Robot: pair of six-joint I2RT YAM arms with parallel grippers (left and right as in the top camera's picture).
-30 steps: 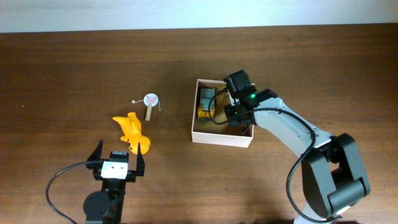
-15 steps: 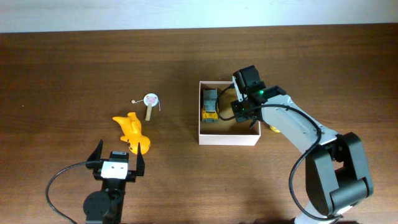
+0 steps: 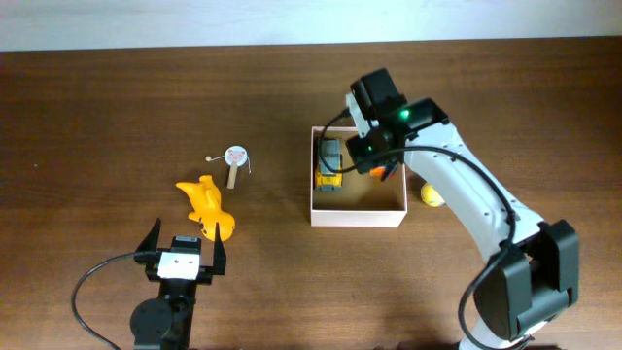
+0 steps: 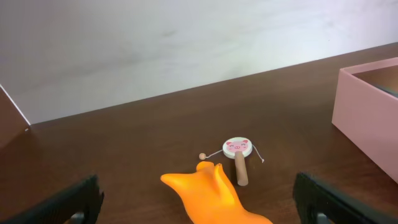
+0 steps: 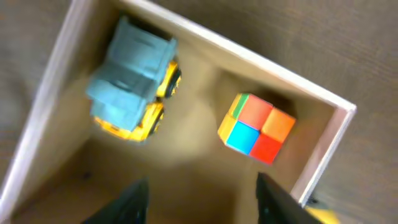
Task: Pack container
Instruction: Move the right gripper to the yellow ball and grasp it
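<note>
The container (image 3: 358, 217), a square white-walled box with a tan inside, stands right of the table's middle. It holds a blue-and-yellow toy truck (image 3: 330, 165) and a multicoloured cube (image 3: 378, 173). My right gripper (image 3: 373, 146) hovers over the box's far half, open and empty. In the right wrist view its fingers (image 5: 202, 202) hang above the box floor, with the truck (image 5: 134, 87), the cube (image 5: 256, 127) and the box wall (image 5: 249, 59) below. My left gripper (image 3: 181, 255) is open and empty at the front left. An orange duck-like toy (image 4: 211, 199) lies just ahead of it.
The orange toy (image 3: 207, 207) and a small pig-face rattle drum (image 3: 234, 160) lie left of the box on the brown table. The rattle (image 4: 237, 149) and the box's side (image 4: 367, 118) show in the left wrist view. A small yellow object (image 3: 431, 194) lies a little way off the box's right side.
The box has slid a little to the right and squared up. My right gripper has moved toward the box's far left side. The left arm has not moved.
</note>
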